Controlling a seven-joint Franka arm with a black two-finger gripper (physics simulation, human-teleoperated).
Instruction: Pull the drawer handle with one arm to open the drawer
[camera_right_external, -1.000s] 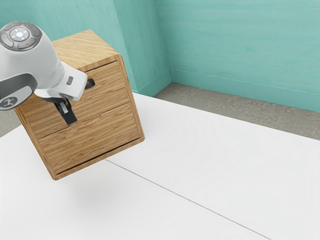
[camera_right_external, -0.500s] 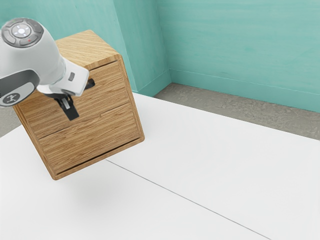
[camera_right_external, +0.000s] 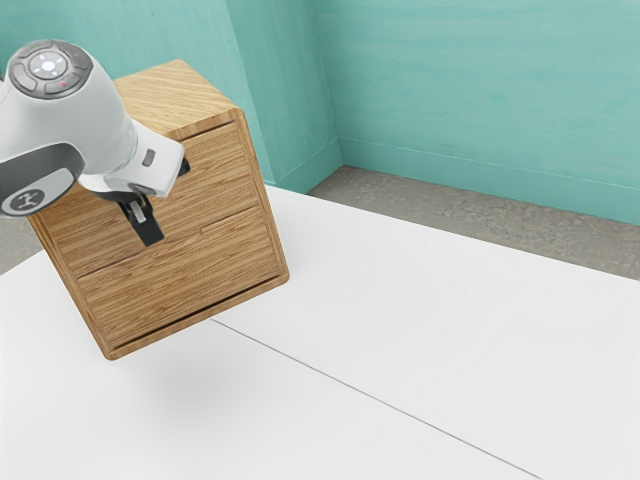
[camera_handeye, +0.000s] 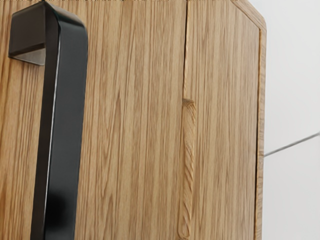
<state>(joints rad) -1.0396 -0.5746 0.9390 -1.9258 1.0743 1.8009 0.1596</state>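
Note:
A wooden cabinet (camera_right_external: 190, 240) with two stacked drawer fronts stands at the exterior view's left on the white table. The upper drawer (camera_right_external: 215, 175) sits flush with the cabinet face. Its black bar handle (camera_right_external: 181, 166) peeks out from behind my white hand; the rest of the bar is hidden there. My black gripper (camera_right_external: 150, 232) hangs in front of the upper drawer front, just below the handle's height. In the wrist view the black handle (camera_handeye: 57, 130) runs long and close before the wood grain, and the seam between the drawers (camera_handeye: 186, 50) lies beside it.
The white table (camera_right_external: 420, 330) stretches wide to the exterior view's right, crossed by a thin dark seam line (camera_right_external: 370, 395). Teal walls and a grey floor strip (camera_right_external: 480, 215) lie behind. The cabinet's lower drawer (camera_right_external: 190, 275) has no handle in sight.
My hand has shifted slightly toward the exterior view's right and a little up, closer to the handle. The cabinet and drawers have not moved.

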